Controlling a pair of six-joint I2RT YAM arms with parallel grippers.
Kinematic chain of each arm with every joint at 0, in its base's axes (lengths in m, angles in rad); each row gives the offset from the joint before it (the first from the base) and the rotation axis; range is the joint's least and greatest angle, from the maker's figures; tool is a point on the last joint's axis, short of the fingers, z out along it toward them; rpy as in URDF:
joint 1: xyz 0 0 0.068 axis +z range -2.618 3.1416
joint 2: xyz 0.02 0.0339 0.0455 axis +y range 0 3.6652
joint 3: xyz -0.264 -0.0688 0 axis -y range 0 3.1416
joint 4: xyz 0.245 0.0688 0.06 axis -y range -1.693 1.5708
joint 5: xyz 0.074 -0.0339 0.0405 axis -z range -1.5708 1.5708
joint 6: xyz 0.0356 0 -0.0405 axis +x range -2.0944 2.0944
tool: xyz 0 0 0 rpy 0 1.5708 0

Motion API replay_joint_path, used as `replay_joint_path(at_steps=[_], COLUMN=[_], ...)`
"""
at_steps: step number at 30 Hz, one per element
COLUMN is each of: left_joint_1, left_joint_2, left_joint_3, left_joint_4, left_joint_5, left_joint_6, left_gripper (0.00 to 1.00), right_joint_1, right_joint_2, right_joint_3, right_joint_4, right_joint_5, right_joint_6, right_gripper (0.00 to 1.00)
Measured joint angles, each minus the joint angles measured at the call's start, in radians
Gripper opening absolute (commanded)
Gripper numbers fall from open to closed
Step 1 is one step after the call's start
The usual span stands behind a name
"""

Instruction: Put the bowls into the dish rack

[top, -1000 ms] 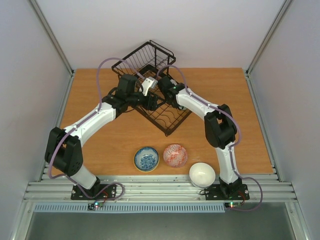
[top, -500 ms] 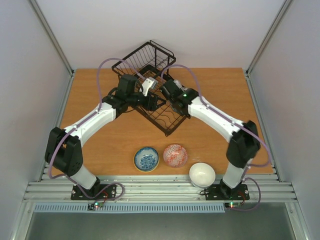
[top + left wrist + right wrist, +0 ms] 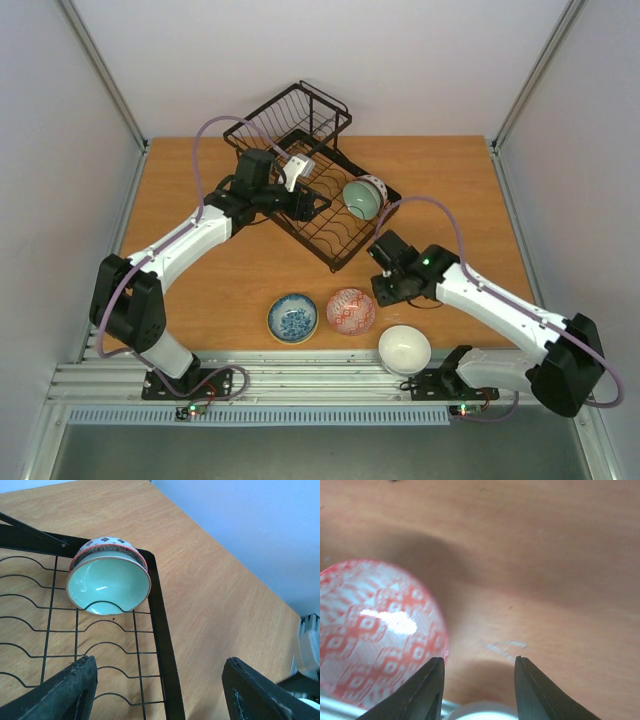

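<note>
The right hand (image 3: 384,290), fingers parted and empty, hangs just up and right of the red bowl (image 3: 351,311) at lower centre, so that bowl lies to its left, outside the gap between the fingers. The white bowl (image 3: 404,349) and blue bowl (image 3: 292,317) flank it on the bench (image 3: 200,290). The green bowl (image 3: 361,197) stands on edge in the dish rack (image 3: 161,630), where the left hand (image 3: 308,206), spread and empty, is the farther one.

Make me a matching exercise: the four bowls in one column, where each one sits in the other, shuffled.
1. pale green bowl
2. blue-and-white bowl
3. red-patterned bowl
4. white bowl

A. middle of the three on the table
B. on edge in the dish rack
C. closest to the table's near edge
D. leftmost of the three

Pairs: 1-B, 2-D, 3-A, 4-C
</note>
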Motion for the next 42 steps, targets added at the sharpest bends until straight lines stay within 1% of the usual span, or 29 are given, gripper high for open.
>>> replay_joint_path(at_steps=[2, 4, 9, 14, 18, 23, 29, 34, 39, 42], left_joint_1=[0.000, 0.000, 0.000, 0.000, 0.000, 0.000, 0.000, 0.000, 0.000, 0.000], left_joint_2=[0.000, 0.000, 0.000, 0.000, 0.000, 0.000, 0.000, 0.000, 0.000, 0.000], left_joint_3=[0.000, 0.000, 0.000, 0.000, 0.000, 0.000, 0.000, 0.000, 0.000, 0.000], left_joint_4=[0.000, 0.000, 0.000, 0.000, 0.000, 0.000, 0.000, 0.000, 0.000, 0.000], left_joint_5=[0.000, 0.001, 0.004, 0.005, 0.006, 0.006, 0.007, 0.008, 0.020, 0.027], left_joint_6=[-0.002, -0.003, -0.005, -0.005, -0.005, -0.005, -0.005, -0.005, -0.005, -0.005], left_gripper=[0.70, 0.70, 0.70, 0.70, 0.70, 0.70, 0.70, 0.69, 0.69, 0.69], right_joint_1=[0.022, 0.040, 0.069, 0.078, 0.079, 0.079, 0.083, 0.088, 0.090, 0.095], right_joint_2=[-0.052, -0.080, -0.059, 0.011, 0.050, 0.084, 0.090, 0.093, 0.091, 0.074], right_joint_3=[-0.056, -0.079, -0.119, -0.142, -0.152, -0.161, -0.173, -0.173, -0.170, -0.152], right_joint_4=[0.018, 0.043, 0.124, 0.171, 0.202, 0.227, 0.243, 0.251, 0.263, 0.235], right_joint_5=[-0.066, -0.105, -0.153, -0.156, -0.155, -0.155, -0.155, -0.158, -0.152, -0.119], right_joint_6=[0.059, 0.100, 0.174, 0.206, 0.217, 0.228, 0.240, 0.243, 0.242, 0.233], right_gripper=[0.39, 0.38, 0.36, 0.34, 0.29, 0.26, 0.11, 0.02, 0.01, 0.01])
